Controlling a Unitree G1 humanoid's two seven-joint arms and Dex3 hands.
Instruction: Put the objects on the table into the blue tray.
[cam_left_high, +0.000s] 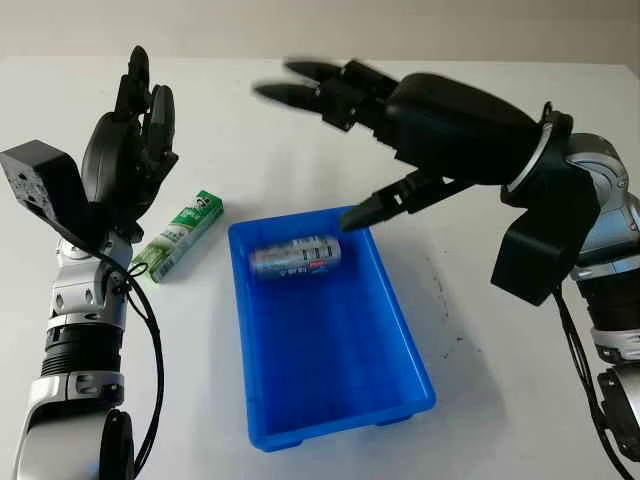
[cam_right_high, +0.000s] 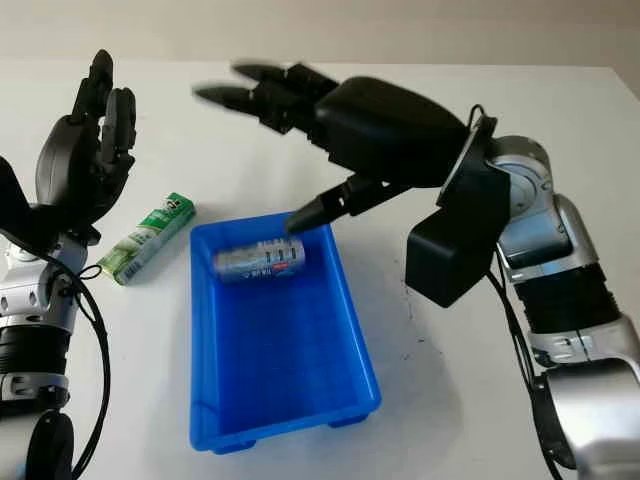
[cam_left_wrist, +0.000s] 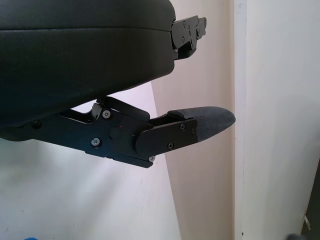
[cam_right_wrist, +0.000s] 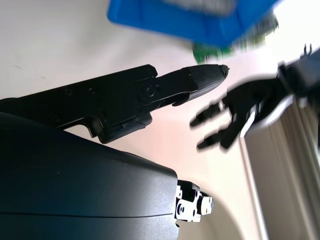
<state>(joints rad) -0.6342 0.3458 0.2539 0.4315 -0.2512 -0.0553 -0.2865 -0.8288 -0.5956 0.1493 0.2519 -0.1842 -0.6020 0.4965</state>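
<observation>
Blue plastic comes nearest: the blue tray (cam_left_high: 330, 390) sits mid-desk on the white desk (cam_left_high: 480, 330), and a silver can (cam_left_high: 296, 256) lies on its side at the tray's far end. Just beyond the tray's far left corner, a green box (cam_left_high: 180, 236) lies on the desk, outside the tray and untouched. That box looks like the piece left to move. To do it well, the left hand (cam_left_high: 135, 135) should probably come down over the box's long sides, close squarely across its middle, and lift it clear of the tray wall before letting go. That hand is raised upright just left of the box, open and empty. The right hand (cam_left_high: 420, 125) hovers above the tray's far edge, palm down, fingers (cam_left_high: 300, 92) extended and holding nothing.
</observation>
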